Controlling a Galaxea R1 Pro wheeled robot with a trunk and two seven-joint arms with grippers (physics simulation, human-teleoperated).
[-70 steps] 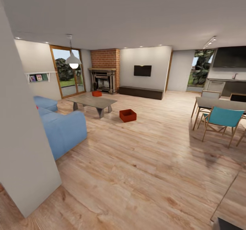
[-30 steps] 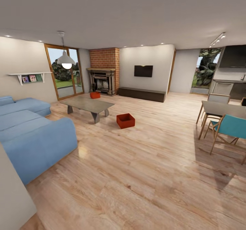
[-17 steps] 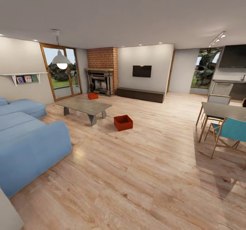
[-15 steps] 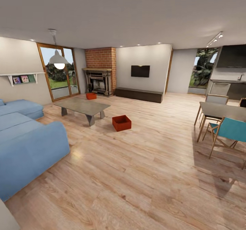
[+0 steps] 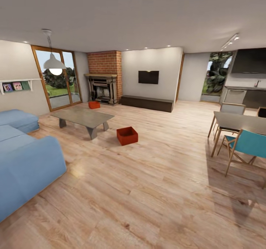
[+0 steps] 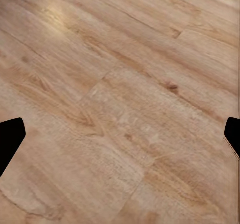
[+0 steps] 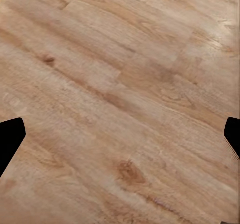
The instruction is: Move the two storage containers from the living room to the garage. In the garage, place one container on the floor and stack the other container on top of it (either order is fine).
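Observation:
I am in the living room, on light wood-plank flooring. One orange-red storage container sits on the planks just right of the grey coffee table. The other storage container rests further back, in front of the brick fireplace. My left gripper hangs open over bare planks, its dark fingertips at the frame's two sides. In the right wrist view my right gripper is open too, with only wood flooring between its fingertips.
A blue sofa fills the left foreground. A dining table with a teal chair stands at the right. A long dark low cabinet lines the far wall under a screen, with wood-framed glass doors to the left.
The whole view has shifted: the camera has moved forward into the room, the white wall at the left is gone from view, and the sofa, table and containers appear further left and nearer.

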